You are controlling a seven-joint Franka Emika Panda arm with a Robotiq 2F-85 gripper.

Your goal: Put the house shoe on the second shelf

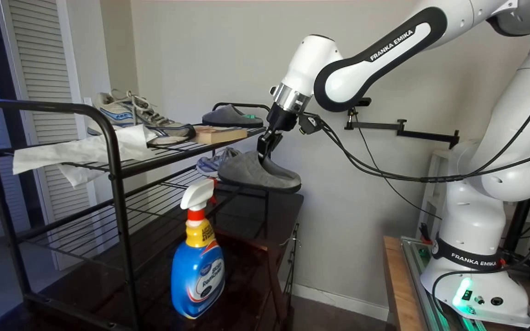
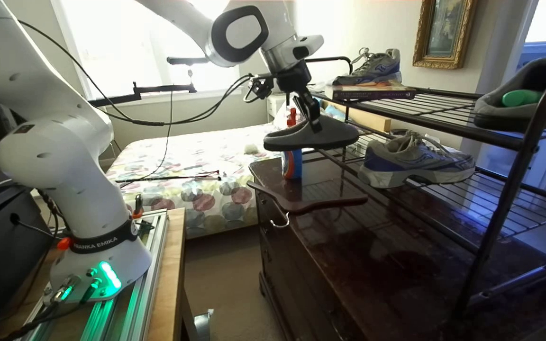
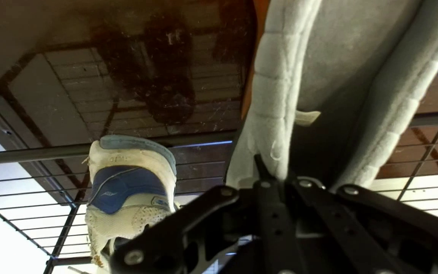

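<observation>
Exterior views show a glossy dark-wood desk [image 2: 372,255] bearing a tubular metal rack [image 1: 120,216] and a spray bottle [image 1: 197,269] before a pale wall [image 1: 200,55]. Wrist view hides the toe of the house shoe [image 3: 337,91] behind the hand [image 2: 315,123], which pinches its matte, padded grey side, aloft beside the wire second shelf [image 1: 154,197]; whether they touch cannot be told.

Grey slipper [image 1: 249,172], black shelf [image 1: 85,225], dotted bedspread [image 2: 195,161]
</observation>
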